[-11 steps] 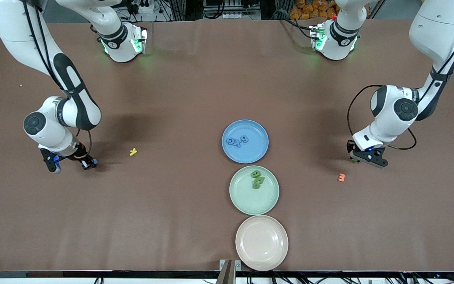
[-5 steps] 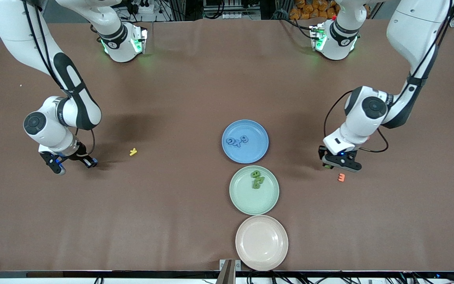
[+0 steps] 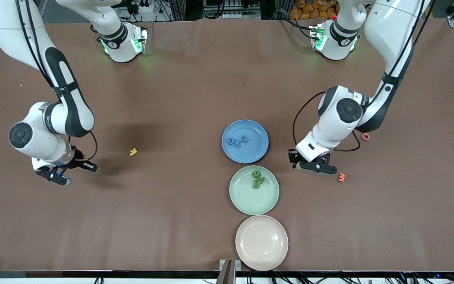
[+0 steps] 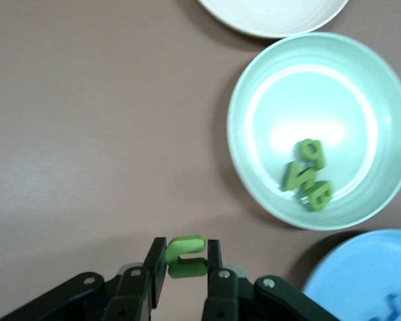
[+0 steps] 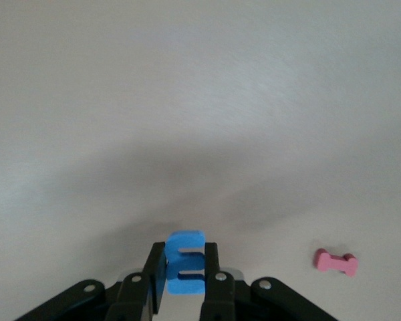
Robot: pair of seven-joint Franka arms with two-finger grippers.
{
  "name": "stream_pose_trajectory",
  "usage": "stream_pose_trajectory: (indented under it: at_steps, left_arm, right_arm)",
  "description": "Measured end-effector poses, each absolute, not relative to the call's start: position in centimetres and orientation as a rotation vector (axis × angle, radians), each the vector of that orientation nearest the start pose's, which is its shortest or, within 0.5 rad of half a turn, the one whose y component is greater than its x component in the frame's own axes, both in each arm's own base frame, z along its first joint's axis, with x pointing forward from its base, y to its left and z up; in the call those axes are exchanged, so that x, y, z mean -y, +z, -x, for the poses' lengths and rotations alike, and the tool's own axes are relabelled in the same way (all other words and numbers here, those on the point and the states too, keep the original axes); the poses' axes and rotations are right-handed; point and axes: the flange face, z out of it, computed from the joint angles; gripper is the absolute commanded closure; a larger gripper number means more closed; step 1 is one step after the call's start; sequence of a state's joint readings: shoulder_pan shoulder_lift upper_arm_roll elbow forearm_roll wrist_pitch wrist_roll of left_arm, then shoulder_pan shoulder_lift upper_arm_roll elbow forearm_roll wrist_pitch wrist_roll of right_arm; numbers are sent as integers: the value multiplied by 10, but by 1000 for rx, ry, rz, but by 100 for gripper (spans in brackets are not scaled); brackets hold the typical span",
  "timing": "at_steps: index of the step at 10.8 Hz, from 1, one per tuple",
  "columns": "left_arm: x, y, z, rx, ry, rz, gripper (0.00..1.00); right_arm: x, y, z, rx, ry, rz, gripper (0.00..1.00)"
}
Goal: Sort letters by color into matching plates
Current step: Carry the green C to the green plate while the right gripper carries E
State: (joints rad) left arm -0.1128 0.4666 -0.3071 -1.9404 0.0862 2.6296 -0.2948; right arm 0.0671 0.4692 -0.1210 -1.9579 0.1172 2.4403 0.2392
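Left wrist view: left pincer [image 4: 185, 267] is pinching a green letter [image 4: 185, 256] above the table [image 4: 87, 134] beside the green plate [image 4: 240, 160]; right pincer [image 5: 185, 271] is gripping a blue letter [image 5: 184, 262]

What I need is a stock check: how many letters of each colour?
Blue letters: 4, one in right gripper
Green letters: 4, one in left gripper
Yellow letter: 1
Orange letter: 1
Red letter: 1
Pink letter: 1
Total: 12
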Motion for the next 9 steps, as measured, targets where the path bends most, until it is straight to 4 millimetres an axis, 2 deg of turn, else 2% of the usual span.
stream_pose_trajectory:
  at_steps: [1,3,6,8,9]
  left_arm:
    - [267,275,-596,-184,-334,3296,100]
    - [293,268,-602,-68,-328,3333,100]
    - [333,260,-612,84,-323,3381,100]
    - [344,253,-615,158,-308,3394,100]
    - [352,253,-616,202,-307,3402,86]
  right_arm:
    - [18,249,-628,-487,-14,3081,82]
    - [-23,267,-639,-293,5,3118,82]
    - [-112,286,-642,-48,-14,3113,82]
    - [-179,289,-630,106,-10,3100,82]
    - [-212,286,-621,153,-2,3095,82]
